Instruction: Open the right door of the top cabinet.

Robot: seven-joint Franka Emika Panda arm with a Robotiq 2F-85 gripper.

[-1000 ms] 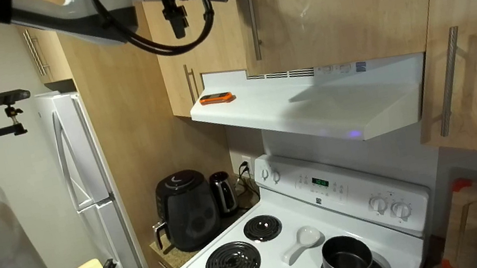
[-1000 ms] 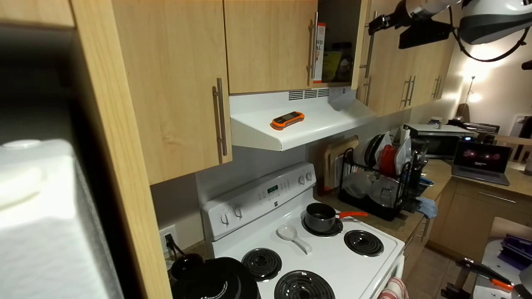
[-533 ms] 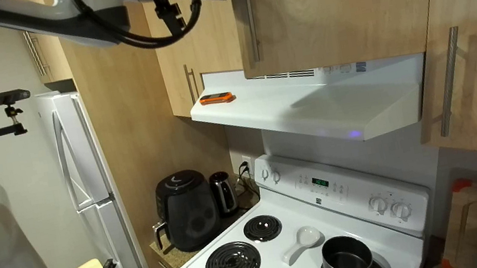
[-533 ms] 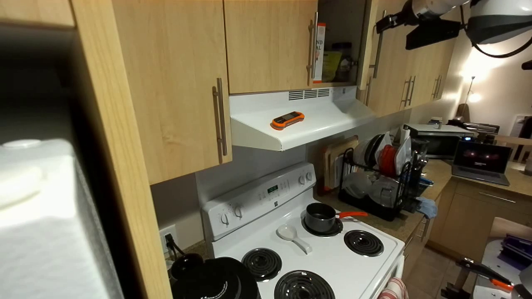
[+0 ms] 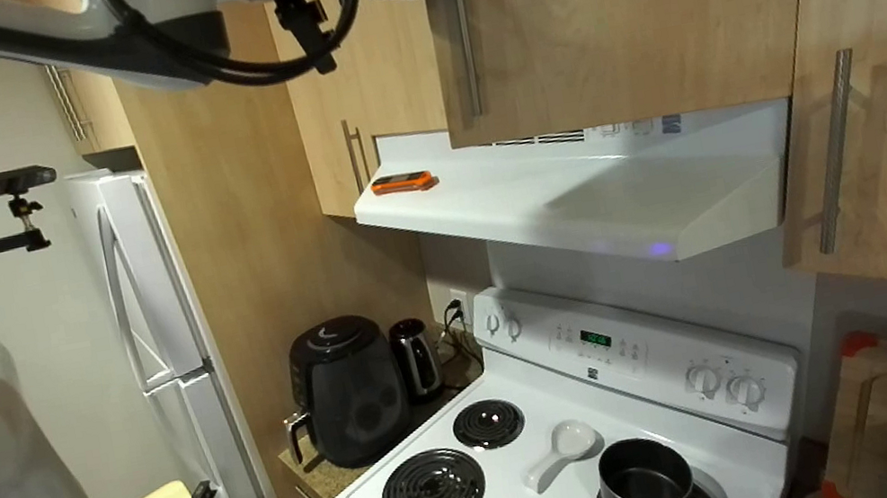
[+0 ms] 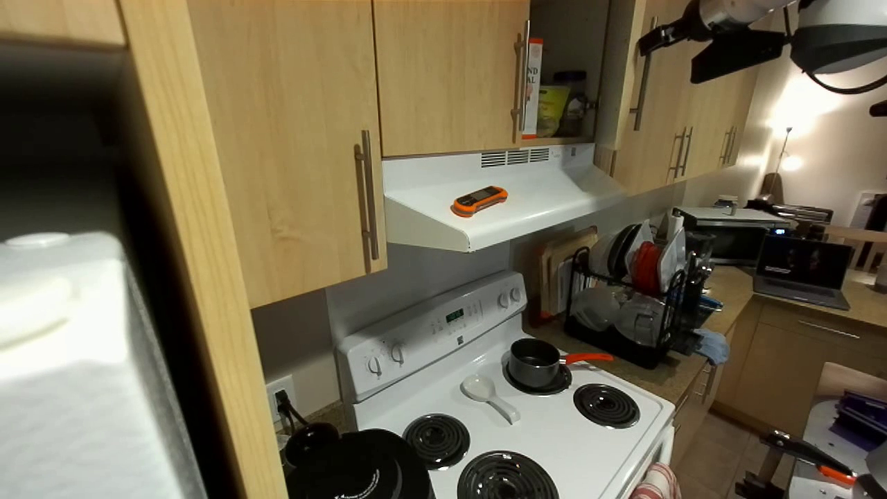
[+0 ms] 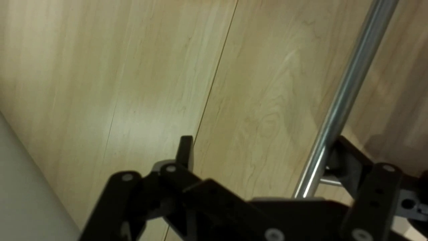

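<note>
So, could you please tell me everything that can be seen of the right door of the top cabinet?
The right door is a flat, light panel with wood grain and a long brushed-metal bar handle running vertically near its left edge. It stands open, swung out above the range hood, baring part of the inside of the top cabinet. The handle sits between the parted jaws of the gripper, close to one; whether they touch is unclear. The door's top is out of frame.

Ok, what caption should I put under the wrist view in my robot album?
The robot's jaws, spread wide apart, one right by the shiny metal handle of the wooden door.
</note>
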